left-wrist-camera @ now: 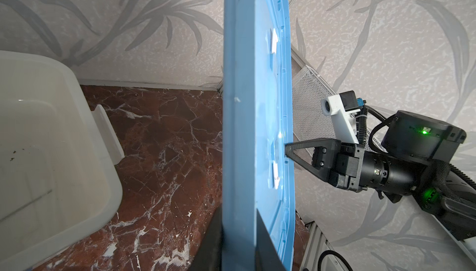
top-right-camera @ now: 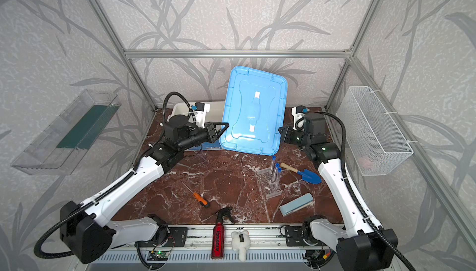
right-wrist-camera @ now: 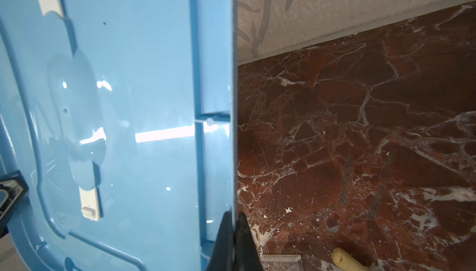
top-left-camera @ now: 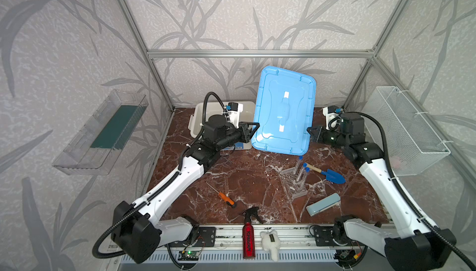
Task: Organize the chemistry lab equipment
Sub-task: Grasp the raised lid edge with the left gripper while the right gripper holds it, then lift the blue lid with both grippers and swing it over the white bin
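blue plastic lid (top-left-camera: 283,111) stands tilted over the back middle of the red marble worktop (top-left-camera: 244,179), lifted between both arms. the left gripper (top-left-camera: 253,126) pinches the lid's left edge; in the left wrist view its two dark fingers (left-wrist-camera: 265,244) sit on either side of the blue rim, closed down on it. the right gripper (top-left-camera: 310,131) clamps the lid's right edge, and the right wrist view shows its fingers (right-wrist-camera: 242,244) squeezed nearly together over the thin rim (right-wrist-camera: 233,128).

behind the left arm, at the worktop's back left corner, sits a white open bin (top-left-camera: 203,117), its inside bare apart from a few specks in the left wrist view.

toward the right front of the worktop lies the clear plastic tube rack (top-left-camera: 295,183), with three clear blue-capped tubes (top-left-camera: 302,173) standing or leaning in it; which holes they occupy is too small to tell. just beside the rack on its right lies a blue trowel (top-left-camera: 332,175) with a pale wooden handle, and nearer the front right a pale blue flat case (top-left-camera: 323,204).

an orange-handled screwdriver (top-left-camera: 222,196) lies near the front middle. a red spray bottle (top-left-camera: 248,236) and a small white plush toy (top-left-camera: 270,244) rest on the rail at the front edge.
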### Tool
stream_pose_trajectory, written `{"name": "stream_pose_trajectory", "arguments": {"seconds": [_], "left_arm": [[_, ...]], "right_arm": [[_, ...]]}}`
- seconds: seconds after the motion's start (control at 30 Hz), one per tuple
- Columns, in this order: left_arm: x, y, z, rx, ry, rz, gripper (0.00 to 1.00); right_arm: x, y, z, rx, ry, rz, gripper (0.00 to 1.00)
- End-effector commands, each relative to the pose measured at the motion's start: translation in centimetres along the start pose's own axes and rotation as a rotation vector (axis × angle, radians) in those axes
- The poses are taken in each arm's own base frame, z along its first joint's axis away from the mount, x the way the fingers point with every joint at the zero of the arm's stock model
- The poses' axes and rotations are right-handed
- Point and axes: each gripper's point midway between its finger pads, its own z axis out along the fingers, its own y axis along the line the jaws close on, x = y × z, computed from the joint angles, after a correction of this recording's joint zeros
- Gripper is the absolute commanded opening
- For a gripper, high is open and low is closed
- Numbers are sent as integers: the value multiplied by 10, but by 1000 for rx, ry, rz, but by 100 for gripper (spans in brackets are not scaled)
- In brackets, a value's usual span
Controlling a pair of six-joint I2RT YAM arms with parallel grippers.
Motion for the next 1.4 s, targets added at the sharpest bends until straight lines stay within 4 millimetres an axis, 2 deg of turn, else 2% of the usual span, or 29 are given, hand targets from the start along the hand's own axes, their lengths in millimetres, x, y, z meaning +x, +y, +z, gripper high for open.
{"name": "stream_pose_trajectory", "arguments": {"seconds": [0.0, 0.03, 0.07, 0.13, 0.23, 0.27, 0.37, 0.4, 0.43, 0.57, 0.73, 0.83, 0.9, 1.0, 1.1, 1.23, 1.37], "left_arm": [[-8, -18, -12, 26, 1, 35, 13], [-9, -16, -14, 8, 1, 56, 10], [-9, -13, -17, -16, -1, 74, 8], [-15, -6, -25, -88, -12, 139, 5], [-30, 2, -42, -218, -41, 259, 0], [-34, 4, -47, -257, -46, 308, 0], [-48, 5, -62, -390, -51, 484, 0], [-52, 5, -67, -431, -47, 547, 0], [-55, 5, -70, -471, -42, 605, 0], [-74, 8, -89, -636, -51, 801, 0], [-97, -1, -109, -753, -70, 989, 0], [-99, -2, -115, -804, -48, 1090, 0], [-100, -1, -118, -839, -44, 1138, 0], [-94, 15, -116, -934, 14, 1217, 0], [-87, 30, -113, -1027, 74, 1285, 0], [-80, 30, -112, -1031, 70, 1307, 0], [-69, 37, -111, -1042, 109, 1333, 0]], "right_arm": [[-12, 21, 7, -55, -49, -40, 0], [-11, 23, 10, -61, -45, -41, 3], [-10, 24, 12, -68, -39, -37, 11], [-11, 27, 17, -79, -22, -19, 47], [-16, 27, 19, -58, -5, 8, 78], [-20, 29, 18, -53, -8, 12, 82], [-41, 44, 9, -77, -31, 16, 85], [-51, 52, 4, -94, -45, 15, 96], [-61, 58, 0, -100, -61, 27, 99], [-101, 88, -21, -154, -109, 62, 99], [-152, 134, -55, -283, -213, 70, 99], [-171, 158, -59, -374, -202, 83, 100], [-175, 169, -52, -419, -158, 103, 98], [-171, 178, -30, -419, -83, 106, 97], [-154, 185, 4, -392, 27, 92, 97], [-129, 186, 45, -336, 145, 71, 95], [-113, 185, 79, -341, 223, 89, 91]]}}
